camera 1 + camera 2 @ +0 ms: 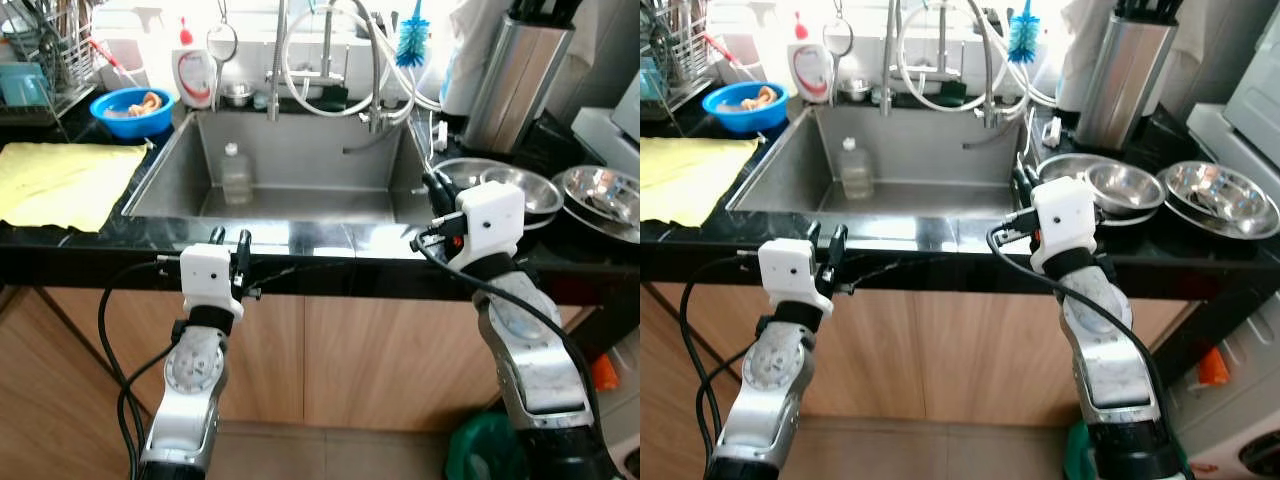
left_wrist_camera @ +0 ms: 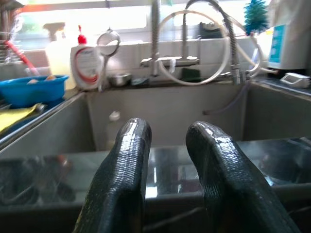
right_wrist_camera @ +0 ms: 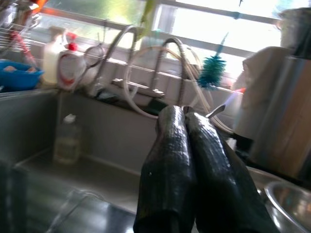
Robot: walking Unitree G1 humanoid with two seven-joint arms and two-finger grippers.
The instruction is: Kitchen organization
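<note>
**Sink front, both grippers at the counter edge**

We log 1 steel sink (image 1: 170, 165) holding 1 clear bottle (image 1: 237, 175) upright against its back wall, basin otherwise open. Our left gripper (image 1: 230, 237) hangs over the black front edge, fingers slightly parted, holding nothing. Our right gripper (image 3: 187, 121) sits at the sink's right rim, fingers pressed together, empty. 3 steel bowls (image 1: 1122, 186) crowd the right counter; 1 yellow cloth (image 1: 62, 180) lies left.

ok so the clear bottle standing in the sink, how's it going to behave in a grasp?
The clear bottle looks like thin plastic and near empty, so probably light and apt to tip if nudged. It stands upright on the sink floor, which may be wet, so it could slide. Its walls would likely flex under a firm pinch.
</note>
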